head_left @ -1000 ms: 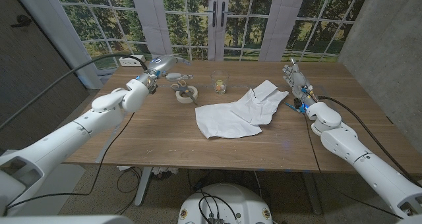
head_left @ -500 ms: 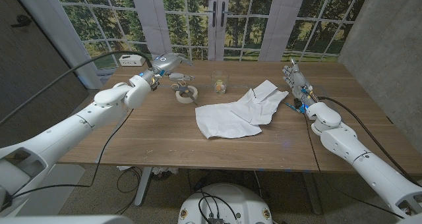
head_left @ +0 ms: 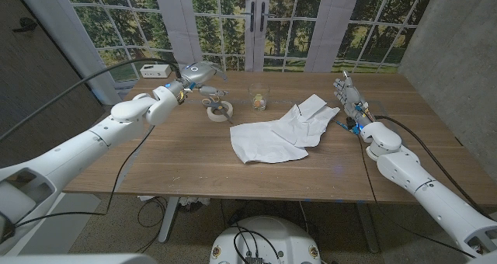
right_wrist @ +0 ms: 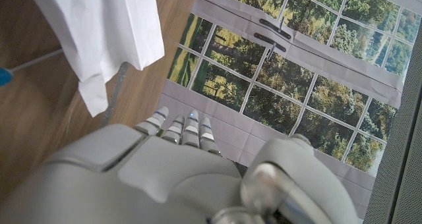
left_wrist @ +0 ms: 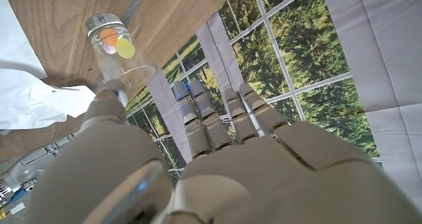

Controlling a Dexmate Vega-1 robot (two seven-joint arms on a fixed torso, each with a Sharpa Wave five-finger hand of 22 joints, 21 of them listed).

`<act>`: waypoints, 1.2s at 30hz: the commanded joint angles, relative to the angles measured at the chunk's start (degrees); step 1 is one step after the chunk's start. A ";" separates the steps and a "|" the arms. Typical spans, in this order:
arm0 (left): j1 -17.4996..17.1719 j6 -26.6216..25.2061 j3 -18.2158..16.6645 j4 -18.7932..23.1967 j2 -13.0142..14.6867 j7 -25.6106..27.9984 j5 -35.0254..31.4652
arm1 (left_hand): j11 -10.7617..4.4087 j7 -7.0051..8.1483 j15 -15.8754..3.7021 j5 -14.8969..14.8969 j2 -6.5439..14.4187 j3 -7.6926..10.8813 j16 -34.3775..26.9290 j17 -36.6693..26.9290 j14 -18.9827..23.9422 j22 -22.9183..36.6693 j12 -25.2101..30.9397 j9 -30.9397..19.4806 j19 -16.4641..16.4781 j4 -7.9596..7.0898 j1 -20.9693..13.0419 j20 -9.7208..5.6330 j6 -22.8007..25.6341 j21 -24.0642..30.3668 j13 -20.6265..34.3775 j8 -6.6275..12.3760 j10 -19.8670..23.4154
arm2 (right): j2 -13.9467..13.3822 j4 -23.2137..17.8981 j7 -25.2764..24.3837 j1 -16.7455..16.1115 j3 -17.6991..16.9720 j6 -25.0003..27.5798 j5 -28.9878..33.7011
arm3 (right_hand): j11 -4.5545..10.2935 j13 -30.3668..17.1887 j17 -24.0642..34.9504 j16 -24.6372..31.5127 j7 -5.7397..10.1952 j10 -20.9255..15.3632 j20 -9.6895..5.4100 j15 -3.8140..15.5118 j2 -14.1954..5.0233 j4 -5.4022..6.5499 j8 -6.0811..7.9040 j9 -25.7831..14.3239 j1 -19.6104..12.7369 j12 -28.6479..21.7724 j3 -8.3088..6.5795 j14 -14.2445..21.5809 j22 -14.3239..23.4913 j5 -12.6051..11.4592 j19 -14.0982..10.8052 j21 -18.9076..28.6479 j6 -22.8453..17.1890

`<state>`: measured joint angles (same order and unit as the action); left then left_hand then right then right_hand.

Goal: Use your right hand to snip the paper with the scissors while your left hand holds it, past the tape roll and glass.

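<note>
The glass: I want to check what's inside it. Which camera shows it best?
The left wrist view: the glass shows large and close, with an orange and a yellow piece visible through its clear wall. The head view shows the glass small and far, contents unclear.

We see a wooden table [head_left: 194, 159], a white box [head_left: 154, 71] at its far left corner — windows [head_left: 268, 19] behind, trees outside.

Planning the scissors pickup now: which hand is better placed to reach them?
Left. The left hand hovers open just above the scissors by the tape roll, while the right hand waits open beyond the paper. The task wants the right hand cutting, though.
</note>
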<state>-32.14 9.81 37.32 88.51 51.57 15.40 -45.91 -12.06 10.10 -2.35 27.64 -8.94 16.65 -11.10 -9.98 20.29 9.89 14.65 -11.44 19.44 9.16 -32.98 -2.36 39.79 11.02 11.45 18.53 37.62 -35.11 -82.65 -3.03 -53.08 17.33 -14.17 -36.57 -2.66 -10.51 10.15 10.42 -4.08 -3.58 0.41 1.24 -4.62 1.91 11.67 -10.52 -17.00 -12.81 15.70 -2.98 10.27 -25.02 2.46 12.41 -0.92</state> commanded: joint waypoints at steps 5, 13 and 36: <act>0.14 -1.94 1.09 0.02 0.37 -1.36 -2.81 | -0.11 0.36 -10.10 0.81 0.20 0.48 0.44 -0.29 -0.44 0.07 -1.20 -0.17 -0.02 0.14 -2.25 -6.96 -3.79 0.06 0.17 -1.99 -1.62 | 0.15 -0.18 -0.49 -1.04 -0.61 -0.36 -0.64 | 0.16 -0.30 0.16 0.16 0.10 -0.43 0.27 0.22 -0.05 -0.32 -0.21 -0.16 -0.40 -0.33 0.11 0.05 0.09 -0.37 -0.25 -0.35 -0.17; 0.90 -1.97 1.73 -0.90 -0.04 -3.23 -2.39 | -0.15 0.47 -10.07 0.90 0.22 0.63 0.59 -0.29 -0.91 0.05 -1.59 -0.20 -0.32 0.20 -2.80 -6.87 -4.61 -0.07 0.18 -2.42 -2.19 | -0.16 -0.64 -0.64 -1.54 -0.69 -0.23 -0.56 | 0.08 -0.31 0.16 0.16 0.08 -0.48 0.33 0.24 -0.15 -0.35 -0.23 -0.16 -0.46 -0.33 0.07 0.05 0.09 -0.39 -0.25 -0.41 -0.18; 4.86 -0.97 4.73 -2.71 -0.61 -6.81 -6.27 | -0.21 2.06 -10.17 1.90 2.59 2.53 0.68 -0.30 -1.96 0.13 -2.21 -0.30 -0.67 -0.05 -5.83 -7.39 -5.36 -0.04 0.24 -3.14 -2.67 | -0.22 -1.23 -1.64 -2.37 -1.80 -1.43 -0.58 | 0.23 -0.31 0.15 0.15 0.15 -0.50 0.42 0.30 -0.44 -0.54 -0.24 -0.17 -0.85 -0.28 -0.12 0.05 0.09 -0.48 -0.29 -0.53 -0.21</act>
<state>-29.26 8.14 40.63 86.76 51.18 9.53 -50.32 -12.17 11.87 -2.45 29.10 -6.60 18.71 -10.37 -9.98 18.52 9.89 12.50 -11.61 19.01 9.16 -38.18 -2.36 34.37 11.02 11.61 15.65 35.23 -35.33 -83.55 -4.05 -55.02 16.05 -15.02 -37.17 -2.66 -10.51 10.15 10.42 -4.08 -3.58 0.73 1.24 -4.84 1.66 11.44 -10.52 -17.22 -12.81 15.45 -2.98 10.26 -25.24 2.14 11.98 -0.91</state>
